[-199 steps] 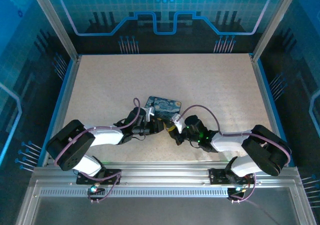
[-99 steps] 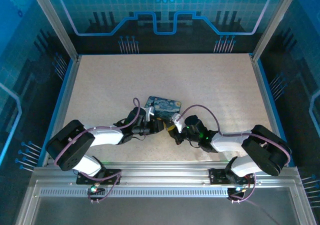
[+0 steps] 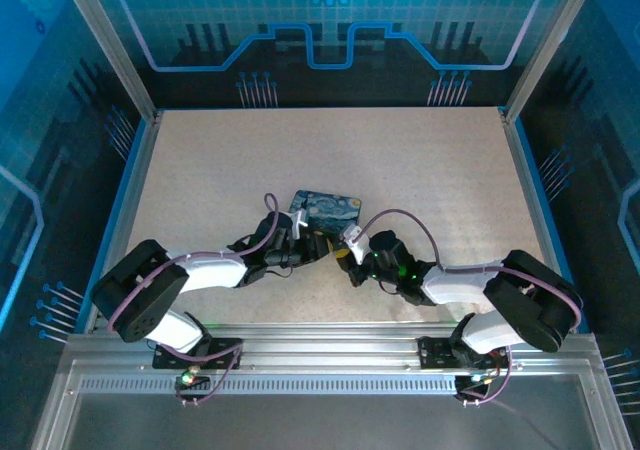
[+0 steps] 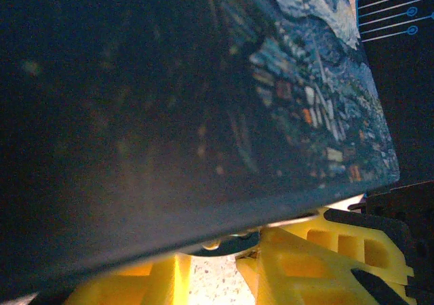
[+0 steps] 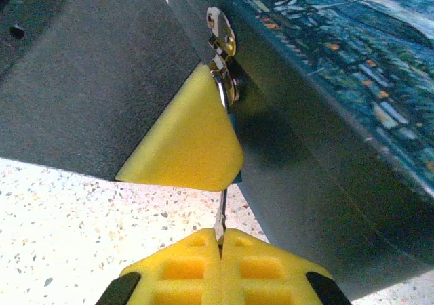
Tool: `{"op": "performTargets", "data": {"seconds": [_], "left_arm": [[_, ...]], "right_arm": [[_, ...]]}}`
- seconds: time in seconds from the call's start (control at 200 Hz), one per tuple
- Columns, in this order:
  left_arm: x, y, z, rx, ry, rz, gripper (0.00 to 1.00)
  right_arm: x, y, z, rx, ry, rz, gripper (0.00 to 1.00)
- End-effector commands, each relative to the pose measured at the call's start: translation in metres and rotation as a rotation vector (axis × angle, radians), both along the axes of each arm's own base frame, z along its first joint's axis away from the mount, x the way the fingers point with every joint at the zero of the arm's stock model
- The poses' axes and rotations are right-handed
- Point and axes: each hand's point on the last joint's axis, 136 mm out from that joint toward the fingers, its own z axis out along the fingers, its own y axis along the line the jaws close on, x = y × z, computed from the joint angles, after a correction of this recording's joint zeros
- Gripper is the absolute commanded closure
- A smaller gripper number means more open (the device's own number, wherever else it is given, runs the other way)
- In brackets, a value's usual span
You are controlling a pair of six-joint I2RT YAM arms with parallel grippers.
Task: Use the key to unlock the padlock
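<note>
The tin [image 3: 327, 206] has edged away slightly. Left end effector [image 4: 220, 251], narrowly parted, pinches the padlock [image 5: 226, 91] at the clasp [image 5: 220, 34]. Right end effector [image 5: 220, 240], clamped on the key [image 5: 221, 213], stays aligned beneath, so we judge turning comes next.

The surface [image 3: 400, 160] is a pale beige board with fine dark speckles. Blue rails run along its left and right edges, and an aluminium rail lies along its near edge. A blue tin box [image 3: 330, 208] with a swirling night sky painted on its lid lies on it, around the middle, a little toward the near edge. It sits askew to the edges. In the right wrist view, the speckled surface [image 5: 61, 210] shows pale beneath the tin's dark side wall [image 5: 319, 183].
</note>
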Motion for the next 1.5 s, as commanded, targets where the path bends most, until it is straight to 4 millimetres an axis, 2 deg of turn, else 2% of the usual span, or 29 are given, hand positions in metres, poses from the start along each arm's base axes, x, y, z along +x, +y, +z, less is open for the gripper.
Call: {"op": "performTargets", "data": {"seconds": [0.0,0.495,1.081,1.176,1.261,1.496], "left_arm": [[-0.008,-0.023,0.029,-0.088,-0.016,-0.079,0.73],[-0.012,-0.024,0.036,-0.083,-0.002,-0.086,0.73],[-0.016,-0.034,0.037,-0.109,0.01,-0.099,0.74],[-0.016,-0.035,0.035,-0.109,0.013,-0.099,0.74],[-0.015,-0.035,0.033,-0.108,0.011,-0.095,0.74],[-0.01,-0.036,0.018,-0.1,0.02,-0.078,0.71]], "right_arm": [[0.014,0.011,0.036,0.061,-0.137,-0.008,1.0],[0.023,0.007,0.047,0.012,-0.236,0.005,1.0],[0.037,0.018,0.095,0.202,-0.262,0.003,1.0],[0.038,0.019,0.097,0.213,-0.258,0.006,1.0],[0.038,0.017,0.09,0.2,-0.242,-0.001,1.0],[0.03,0.0,0.044,0.15,-0.116,-0.046,1.0]]}}
